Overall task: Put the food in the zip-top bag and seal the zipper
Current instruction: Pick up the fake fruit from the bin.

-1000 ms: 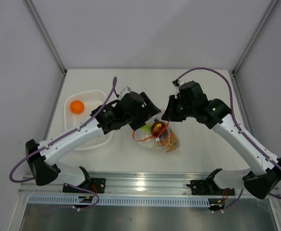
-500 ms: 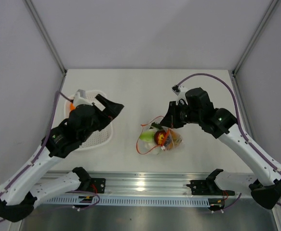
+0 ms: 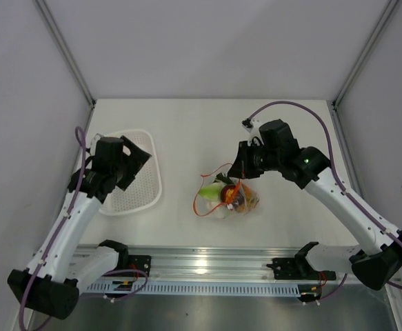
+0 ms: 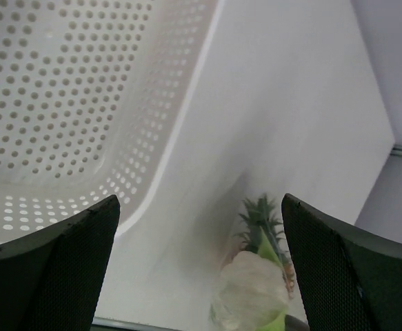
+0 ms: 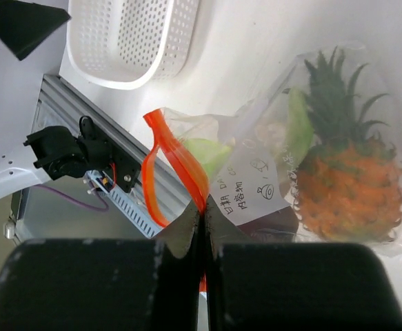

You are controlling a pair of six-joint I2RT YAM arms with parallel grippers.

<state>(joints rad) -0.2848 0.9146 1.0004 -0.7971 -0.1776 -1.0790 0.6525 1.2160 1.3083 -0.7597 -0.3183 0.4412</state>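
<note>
Right wrist view: the right gripper (image 5: 202,215) has its fingers pressed together on the red-orange zipper (image 5: 177,163) of the zip-top bag (image 5: 259,148), pinching the strip where it bends into a loop. The bag's mouth gapes toward the white mesh basket (image 5: 133,67). The bag itself lies on the table (image 3: 187,124) to the right of the basket, apart from it. Inside the clear plastic the pineapple (image 5: 349,189) sits at the end farthest from the basket. A pale green leafy vegetable (image 5: 206,153) lies at the end nearest the basket, and a dark red piece (image 3: 229,198) sits between them, partly behind a white label. In the top view, the left gripper (image 3: 133,156) hangs over the basket's right part, jaws spread wide, with nothing between them and touching nothing. Its own camera looks past the basket's rim at the bagged vegetable and pineapple leaves beyond.
</note>
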